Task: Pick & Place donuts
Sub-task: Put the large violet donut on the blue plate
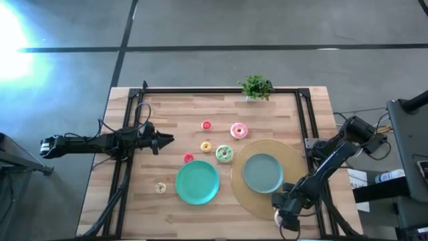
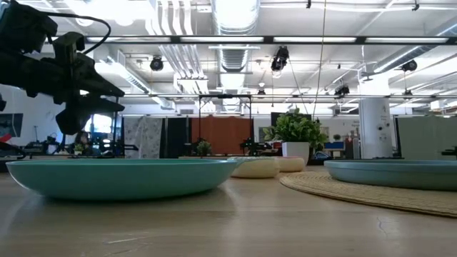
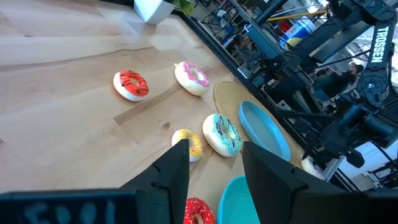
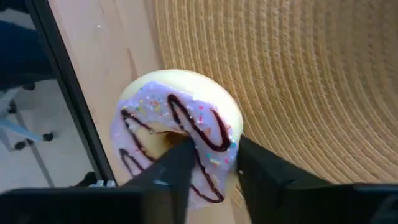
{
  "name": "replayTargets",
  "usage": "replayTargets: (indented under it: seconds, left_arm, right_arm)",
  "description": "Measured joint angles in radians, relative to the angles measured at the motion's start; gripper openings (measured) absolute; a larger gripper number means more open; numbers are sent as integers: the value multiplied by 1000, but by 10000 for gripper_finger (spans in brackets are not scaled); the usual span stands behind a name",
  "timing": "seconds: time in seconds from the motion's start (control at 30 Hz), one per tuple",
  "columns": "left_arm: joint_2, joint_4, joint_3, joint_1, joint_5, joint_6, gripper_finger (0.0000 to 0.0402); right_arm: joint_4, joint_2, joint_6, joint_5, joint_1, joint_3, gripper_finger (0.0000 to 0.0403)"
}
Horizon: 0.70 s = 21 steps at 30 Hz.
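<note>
My right gripper (image 1: 283, 213) is at the near edge of the woven mat, shut on a lavender-frosted donut (image 4: 177, 124) with dark drizzle and sprinkles. My left gripper (image 1: 164, 140) hovers open at the table's left, pointing right toward the other donuts. These lie flat on the wood: red-frosted (image 3: 131, 84), pink (image 3: 192, 78), green-white (image 3: 222, 134), small yellow (image 3: 188, 143) and small red (image 3: 198, 211). A tiny cream one (image 1: 160, 188) lies left of the teal plate (image 1: 197, 182). My right gripper holds the lavender-frosted donut by one side of its ring (image 4: 211, 149). One finger (image 4: 177, 165) goes into the hole and the other (image 4: 261, 171) stands outside the rim, coming from above. Whether the donut is lifted or lies on the table, I cannot tell.
A blue-grey plate (image 1: 262, 172) sits on the round woven mat (image 1: 294, 161). A small potted plant (image 1: 256, 87) stands at the far edge. Black frame rails (image 1: 304, 120) run along the table's sides. Bare wood lies near the left and far edges.
</note>
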Motion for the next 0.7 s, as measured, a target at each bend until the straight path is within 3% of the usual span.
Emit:
replayTargets:
  seconds: [0.13,0.2,0.4,0.53,0.7]
  left_arm:
    - [0,0,0,0,0,0,123]
    - [0,0,0,0,0,0,123]
    - [0,0,0,0,0,0,123]
    - [0,0,0,0,0,0,123]
    - [0,0,0,0,0,0,123]
  right_arm:
    - [-37,-32,55,35,-2,25,28]
    - [-118,-66,93,100,-6,50,18]
    - [-448,-233,327,261,-98,58,17]
    - [-417,-377,486,268,-214,-63,26]
    - [-311,-473,495,266,-315,-172,80]
